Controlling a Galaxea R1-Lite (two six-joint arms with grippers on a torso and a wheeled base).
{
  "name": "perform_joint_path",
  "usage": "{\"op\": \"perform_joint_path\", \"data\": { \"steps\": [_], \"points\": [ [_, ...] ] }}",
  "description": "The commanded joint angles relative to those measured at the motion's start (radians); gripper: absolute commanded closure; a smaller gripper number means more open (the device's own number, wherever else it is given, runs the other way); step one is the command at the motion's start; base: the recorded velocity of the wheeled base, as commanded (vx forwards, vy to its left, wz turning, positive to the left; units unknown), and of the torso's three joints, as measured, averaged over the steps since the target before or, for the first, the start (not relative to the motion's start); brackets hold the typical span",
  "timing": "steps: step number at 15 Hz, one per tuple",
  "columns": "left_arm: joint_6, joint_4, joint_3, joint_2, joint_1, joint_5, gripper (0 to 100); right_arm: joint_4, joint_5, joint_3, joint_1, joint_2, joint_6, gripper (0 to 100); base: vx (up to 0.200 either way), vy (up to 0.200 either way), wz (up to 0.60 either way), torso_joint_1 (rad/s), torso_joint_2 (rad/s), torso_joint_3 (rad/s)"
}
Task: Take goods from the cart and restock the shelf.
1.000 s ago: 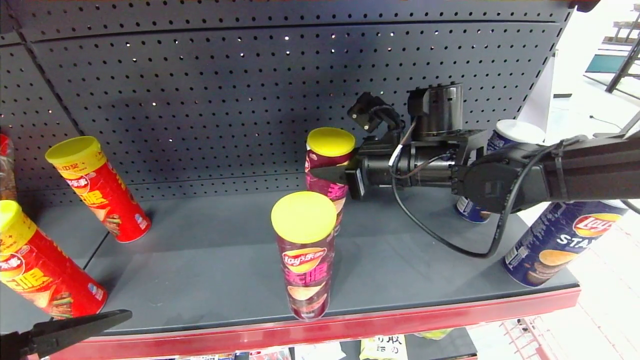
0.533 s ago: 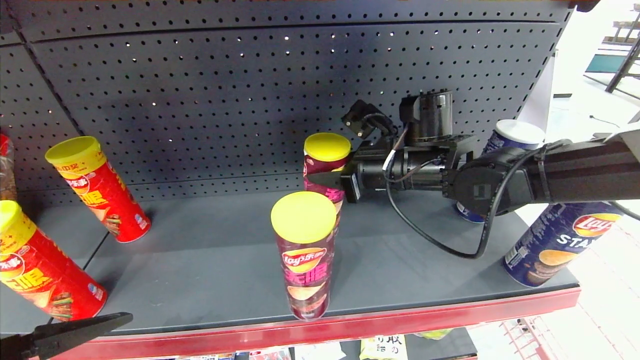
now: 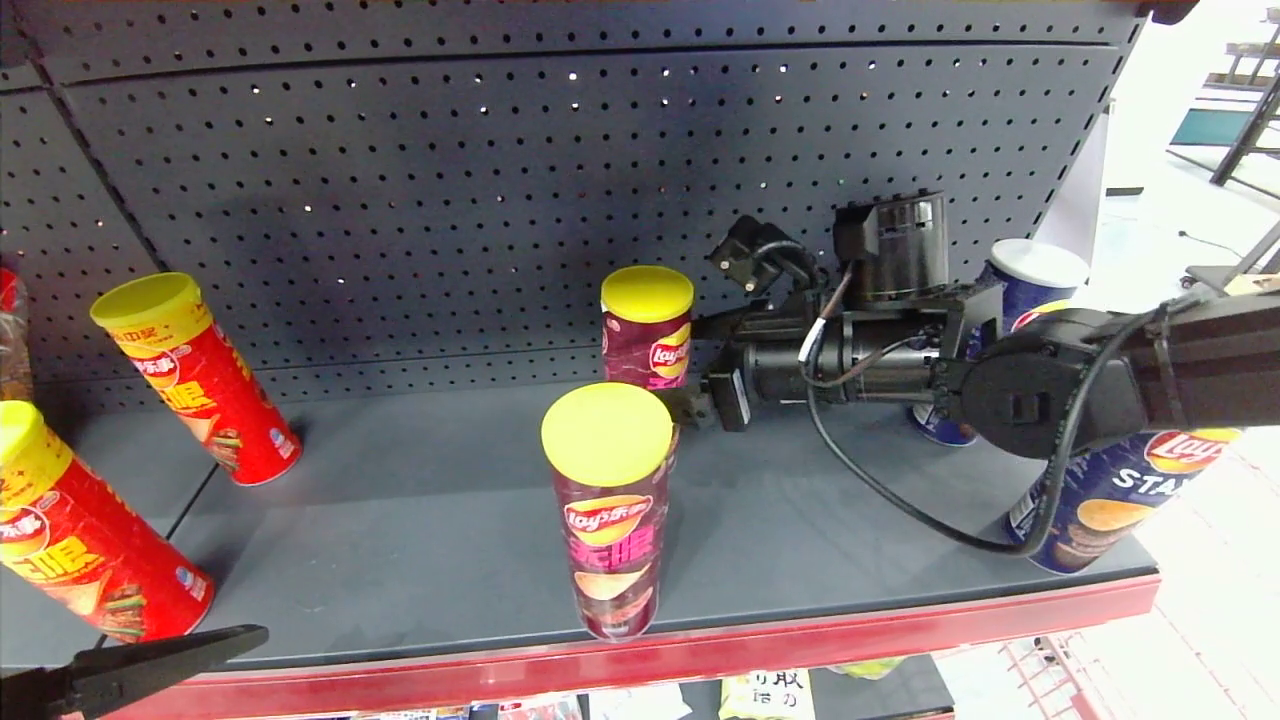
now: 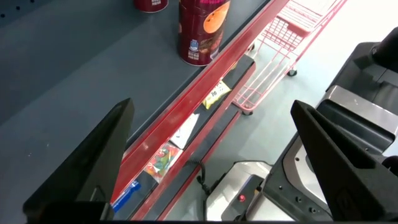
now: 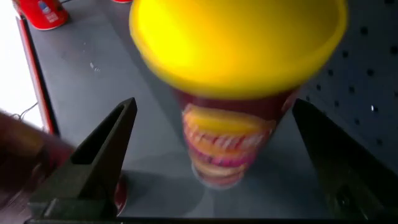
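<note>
Chip can (image 3: 647,335) upright on shelf (image 3: 400,500), just ahead of right pincer (image 3: 693,362), jaws spread wide, gripping nothing. Looks placed; withdrawal and further restocking left.

Left gripper (image 4: 211,117), right gripper (image 5: 214,107), jaws apart

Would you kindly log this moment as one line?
right gripper: open at rear maroon can | can upright on shelf | left gripper: open, at shelf front

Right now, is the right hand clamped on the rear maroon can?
No, the right hand is open, gaps either side of the maroon can.
</note>
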Motion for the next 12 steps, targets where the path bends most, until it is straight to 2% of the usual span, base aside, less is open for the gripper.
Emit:
{"op": "perform_joint_path", "data": {
  "steps": [1,6,7,9,12],
  "points": [
    [-0.006,0.000,-0.007,0.026,0.000,0.000,0,-0.001,-0.036,0.108,-0.003,-0.127,0.002,0,0.000,0.000,0.00,0.000,0.00,0.000],
    [-0.006,-0.009,-0.033,0.113,0.004,0.003,0,-0.011,-0.079,0.353,-0.017,-0.358,0.004,0,0.000,0.000,0.00,0.000,0.00,0.000],
    [-0.006,-0.009,-0.033,0.113,0.004,0.003,0,-0.011,-0.079,0.353,-0.017,-0.358,0.004,0,0.000,0.000,0.00,0.000,0.00,0.000],
    [-0.006,-0.011,-0.042,0.182,0.017,0.012,0,-0.009,-0.085,0.488,-0.020,-0.530,0.050,0,0.000,0.000,0.00,0.000,0.00,0.000],
    [-0.007,-0.011,-0.050,0.274,0.034,0.057,0,-0.007,-0.082,0.649,-0.033,-0.739,0.053,0,0.000,0.000,0.00,0.000,0.00,0.000]
  ]
}}
